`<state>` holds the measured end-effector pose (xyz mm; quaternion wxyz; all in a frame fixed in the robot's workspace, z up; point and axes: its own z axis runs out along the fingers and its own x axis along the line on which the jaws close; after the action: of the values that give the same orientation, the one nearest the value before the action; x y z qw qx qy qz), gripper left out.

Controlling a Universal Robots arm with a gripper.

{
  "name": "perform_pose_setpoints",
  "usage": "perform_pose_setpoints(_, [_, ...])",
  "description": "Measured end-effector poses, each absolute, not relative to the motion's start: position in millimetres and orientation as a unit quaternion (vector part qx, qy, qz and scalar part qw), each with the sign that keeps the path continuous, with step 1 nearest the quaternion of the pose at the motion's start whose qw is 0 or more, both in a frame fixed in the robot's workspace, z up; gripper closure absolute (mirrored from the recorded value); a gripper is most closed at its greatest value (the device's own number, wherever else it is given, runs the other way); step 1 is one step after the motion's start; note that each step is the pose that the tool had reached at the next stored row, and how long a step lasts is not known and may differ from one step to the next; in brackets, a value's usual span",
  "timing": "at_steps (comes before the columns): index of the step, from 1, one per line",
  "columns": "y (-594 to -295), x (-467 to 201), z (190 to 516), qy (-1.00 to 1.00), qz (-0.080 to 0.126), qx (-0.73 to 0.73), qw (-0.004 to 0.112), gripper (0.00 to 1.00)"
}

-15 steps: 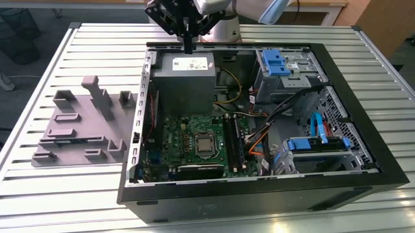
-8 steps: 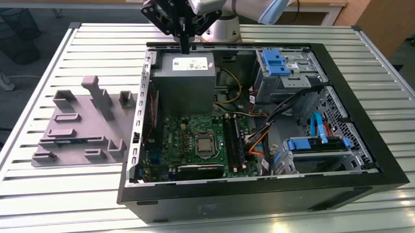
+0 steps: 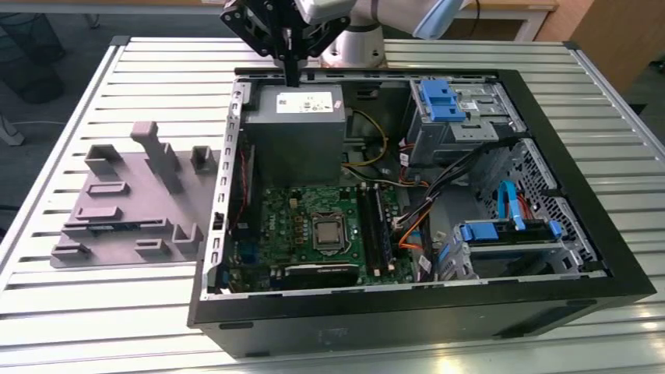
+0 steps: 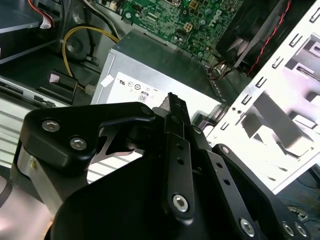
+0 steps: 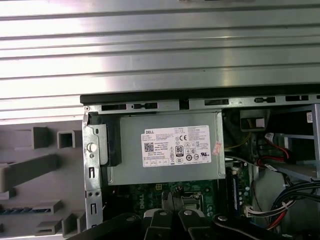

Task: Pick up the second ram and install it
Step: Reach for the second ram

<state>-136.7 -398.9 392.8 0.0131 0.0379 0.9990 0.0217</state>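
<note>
Above the power supply [image 3: 294, 128], the gripper [image 3: 293, 79] hangs pressed together and empty. The second ram [image 3: 112, 227] seems to stand on edge in the grey holder tray [image 3: 114, 187] on the desk [image 3: 104, 78], slotted for picking, beside the open case [image 3: 416, 312].

it looks like a robotics lab or test workshop: a slatted metal table [image 3: 93, 312] carries an opened desktop computer case [image 3: 416, 312], a grey plastic holder tray [image 3: 114, 218] and the base of a robot arm [image 3: 353, 47].
</note>
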Motion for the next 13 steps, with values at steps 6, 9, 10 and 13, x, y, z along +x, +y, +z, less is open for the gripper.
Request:
perform_pose_setpoints(6, [-398.9, -139.9, 392.5, 0.999, 0.022, 0.038, 0.013, 0.89])
perform_pose_setpoints(9, [-398.9, -141.3, 392.4, 0.999, 0.022, 0.038, 0.013, 0.89])
perform_pose_setpoints(10, [-398.9, -141.8, 392.3, 0.999, 0.022, 0.038, 0.013, 0.89])
perform_pose_setpoints(13, [-398.9, -143.4, 392.1, 0.999, 0.022, 0.038, 0.013, 0.89])
